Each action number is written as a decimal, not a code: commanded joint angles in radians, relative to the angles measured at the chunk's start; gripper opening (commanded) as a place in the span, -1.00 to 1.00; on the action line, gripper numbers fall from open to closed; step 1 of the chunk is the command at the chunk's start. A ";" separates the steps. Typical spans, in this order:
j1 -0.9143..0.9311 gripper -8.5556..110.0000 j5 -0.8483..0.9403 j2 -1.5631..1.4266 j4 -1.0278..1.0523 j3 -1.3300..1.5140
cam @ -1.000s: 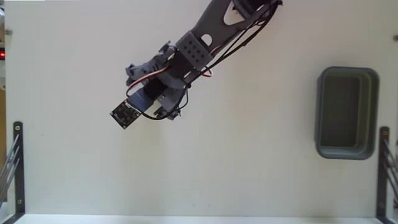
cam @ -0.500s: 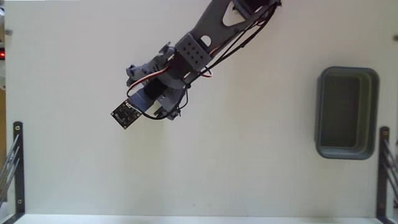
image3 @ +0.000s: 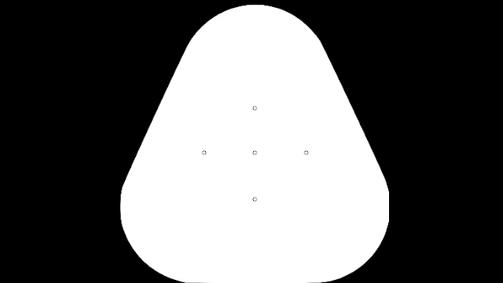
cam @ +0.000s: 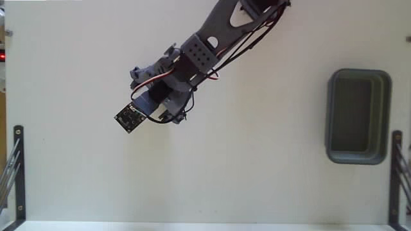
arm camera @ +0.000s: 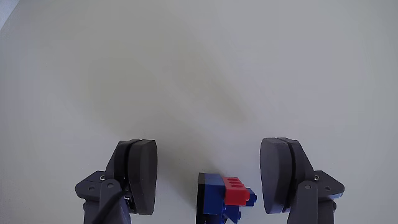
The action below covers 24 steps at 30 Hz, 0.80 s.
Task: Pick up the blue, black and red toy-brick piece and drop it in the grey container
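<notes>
In the wrist view the toy-brick piece [arm camera: 224, 193], a small cluster of blue, black and red bricks, lies on the pale table at the bottom edge. My gripper [arm camera: 210, 158] is open and straddles it. The left finger [arm camera: 140, 174] stands well clear of it, and the right finger [arm camera: 280, 174] is close to its red side without touching. In the fixed view the arm [cam: 199, 54] reaches down from the top toward the left centre and hides both the piece and the fingers. The grey container [cam: 359, 74] stands far off at the right side of the table.
A small black circuit board [cam: 130, 118] hangs at the arm's tip in the fixed view. Dark metal brackets stand at the lower left edge [cam: 17, 167] and the lower right edge [cam: 396, 173], the right one just beside the container.
</notes>
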State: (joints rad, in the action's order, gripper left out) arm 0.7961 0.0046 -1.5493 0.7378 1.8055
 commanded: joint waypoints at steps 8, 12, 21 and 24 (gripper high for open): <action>0.022 1.00 -0.005 -0.036 -0.017 0.008; 0.022 1.00 -0.005 -0.036 -0.018 0.009; 0.022 1.00 -0.005 -0.031 -0.036 0.023; 0.022 1.00 -0.005 -0.031 -0.036 0.023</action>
State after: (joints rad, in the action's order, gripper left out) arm 0.7961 0.0046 -1.5493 0.7240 1.8224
